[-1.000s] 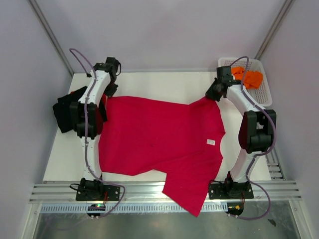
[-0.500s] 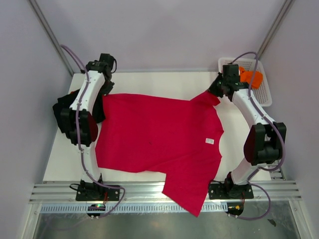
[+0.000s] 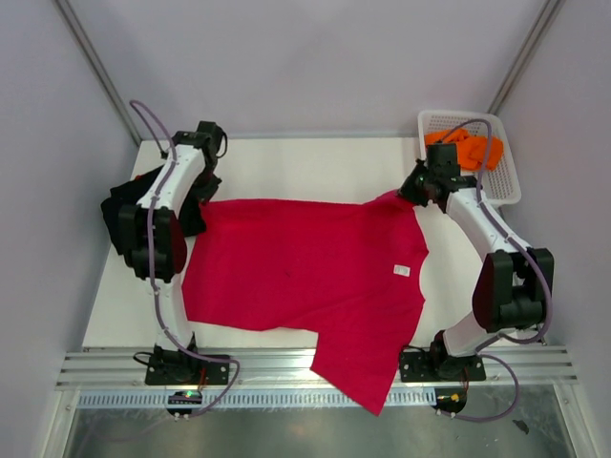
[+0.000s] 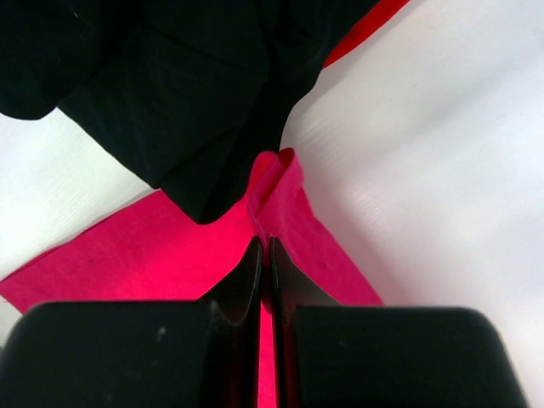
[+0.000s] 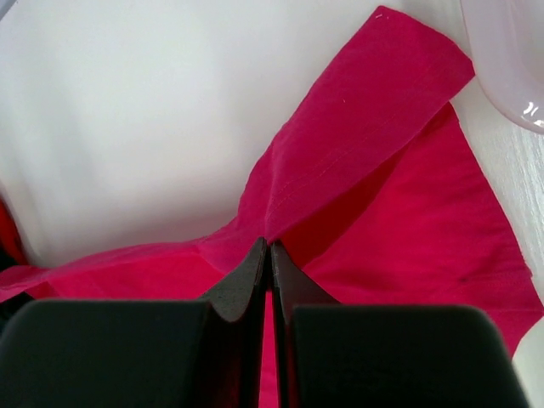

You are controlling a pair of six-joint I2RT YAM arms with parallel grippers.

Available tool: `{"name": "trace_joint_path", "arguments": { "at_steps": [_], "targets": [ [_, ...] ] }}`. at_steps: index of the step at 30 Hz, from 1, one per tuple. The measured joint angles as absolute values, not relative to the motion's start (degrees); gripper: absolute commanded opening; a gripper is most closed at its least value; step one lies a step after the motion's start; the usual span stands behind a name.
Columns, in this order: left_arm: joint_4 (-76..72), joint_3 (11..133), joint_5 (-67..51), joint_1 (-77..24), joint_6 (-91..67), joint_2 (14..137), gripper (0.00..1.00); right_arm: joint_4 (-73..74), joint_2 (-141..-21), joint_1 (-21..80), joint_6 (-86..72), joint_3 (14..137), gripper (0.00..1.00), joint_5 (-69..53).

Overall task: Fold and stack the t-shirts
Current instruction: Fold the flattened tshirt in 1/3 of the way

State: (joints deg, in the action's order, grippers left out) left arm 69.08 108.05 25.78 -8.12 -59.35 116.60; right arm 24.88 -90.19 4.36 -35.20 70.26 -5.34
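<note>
The left hand (image 4: 263, 242) is pressed together on a raised pleat of the crimson t-shirt (image 3: 305, 267) at its far left corner. The pinch sits right against the edge of the black t-shirt (image 4: 187, 93), which lies bunched at the left side of the table (image 3: 315, 162), partly under the left arm. A thin strip of red cloth (image 4: 365, 30) shows along the black one's far border.

The right hand (image 5: 265, 244) is likewise closed tight, pinching the crimson t-shirt at its far right corner, where the cloth rises into a small peak and one flap is folded back over the rest.

Between the two pinches the far edge of the crimson t-shirt runs nearly straight across the table. The shirt lies spread flat over the middle of the table, its white label (image 3: 404, 272) facing up near the right side. Its near right part hangs past the table's front edge and over the metal rail (image 3: 239, 367).

The orange t-shirt (image 3: 473, 148) lies crumpled in the white mesh basket (image 3: 508, 186) at the far right corner, just beyond the right hand.
</note>
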Motion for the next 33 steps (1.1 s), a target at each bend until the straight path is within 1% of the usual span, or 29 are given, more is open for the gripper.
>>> {"name": "trace_joint_path", "arguments": {
  "at_steps": [4,14,20,27,33],
  "targets": [
    [69.2,105.8,25.7,-8.2,-58.9,116.1,0.0,24.9,-87.8,4.4,-34.2,68.0,0.06,-5.7],
    [69.5,102.1,25.6,-8.6,-57.9,109.9,0.0,25.8,-81.8,4.4,-33.3,65.1,0.07,-7.9],
    [69.3,95.8,25.4,-9.2,-58.0,105.7,0.0,26.7,-77.4,4.4,-33.2,61.8,0.06,-8.6],
    [69.2,93.3,25.0,-9.9,-58.0,105.4,0.0,28.8,-73.4,4.4,-33.2,58.3,0.06,-8.8],
    [69.1,88.0,24.1,-11.2,-58.4,101.1,0.0,29.3,-70.5,4.4,-33.2,57.1,0.06,-8.9]
  ]
}}
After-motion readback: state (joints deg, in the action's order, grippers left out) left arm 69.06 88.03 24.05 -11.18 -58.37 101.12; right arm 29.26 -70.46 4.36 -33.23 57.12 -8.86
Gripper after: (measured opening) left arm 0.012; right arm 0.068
